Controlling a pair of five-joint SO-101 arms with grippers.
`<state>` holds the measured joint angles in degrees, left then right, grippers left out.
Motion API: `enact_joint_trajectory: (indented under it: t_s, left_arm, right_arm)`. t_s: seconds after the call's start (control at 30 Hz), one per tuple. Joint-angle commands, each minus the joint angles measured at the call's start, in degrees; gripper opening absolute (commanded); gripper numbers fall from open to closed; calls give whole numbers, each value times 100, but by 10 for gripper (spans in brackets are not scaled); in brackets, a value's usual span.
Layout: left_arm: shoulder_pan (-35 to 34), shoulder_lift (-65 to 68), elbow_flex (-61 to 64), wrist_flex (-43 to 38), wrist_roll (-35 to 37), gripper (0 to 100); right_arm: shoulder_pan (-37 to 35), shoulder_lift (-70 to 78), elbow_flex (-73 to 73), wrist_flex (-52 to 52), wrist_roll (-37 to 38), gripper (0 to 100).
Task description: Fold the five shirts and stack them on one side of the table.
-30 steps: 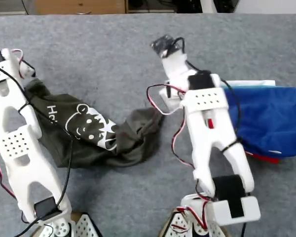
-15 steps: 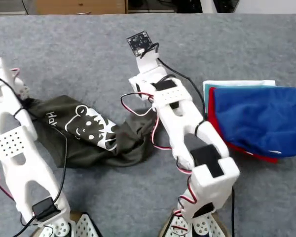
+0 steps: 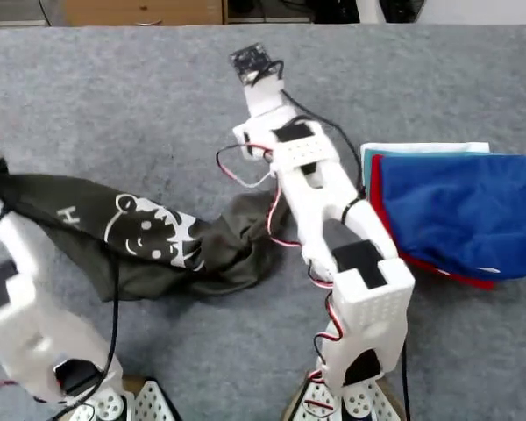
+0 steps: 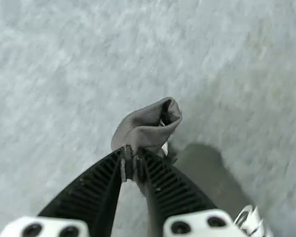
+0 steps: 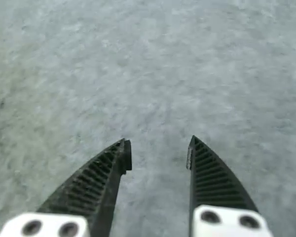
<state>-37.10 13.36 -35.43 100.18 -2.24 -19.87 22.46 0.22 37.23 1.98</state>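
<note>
A dark olive shirt (image 3: 149,241) with a white bear print lies stretched across the grey table, between the two arms. At the table's left edge my left gripper (image 4: 132,159) is shut on a bunched corner of the olive shirt (image 4: 148,123) and holds it lifted off the table. My right gripper (image 5: 158,154) stands open over bare grey cloth past the shirt's far right end, nothing between its fingers. The right arm (image 3: 311,189) reaches over that end of the shirt. A stack of folded shirts (image 3: 460,210), blue on top of red and teal, lies at the right side.
The grey table cover (image 3: 140,96) is bare at the back. A wooden cabinet (image 3: 140,10) stands beyond the far edge. Both arm bases stand at the near edge.
The left arm has pulled the shirt's corner further left and stretched the shirt out. The right arm has swung left from the stack, towards the shirt's far end.
</note>
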Motion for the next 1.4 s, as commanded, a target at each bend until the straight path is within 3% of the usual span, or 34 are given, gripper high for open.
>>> enact_joint_trajectory:
  t_s: [0.0, 0.23, 0.57, 0.7, 1.07, 1.27, 1.37]
  left_arm:
    - [-352, -1490, 1670, 44, -554, 19]
    - [-1125, -2862, 4325, -97, -2171, 19]
    - [-1978, -2949, 4932, -246, -2400, 19]
    - [-2048, -2967, 5248, -246, -2541, 19]
    - [-3349, -2976, 4774, -563, -3226, 19]
    - [-3402, -2958, 4484, -563, -3209, 19]
    - [-3077, -2905, 4580, -589, -3182, 19]
  right_arm:
    - [66, -154, -1024, 1020, -18, 196]
    - [-1007, 110, -3275, 3956, 264, 196]
    - [-2536, 2053, -5341, 6224, -185, 196]
    - [-2879, 2800, -5745, 6505, -193, 196]
    - [-3565, 3327, -5648, 6453, -580, 192]
    - [-3389, 4347, -6123, 6409, -580, 0]
    - [-3046, 4514, -6862, 6488, -659, 2]
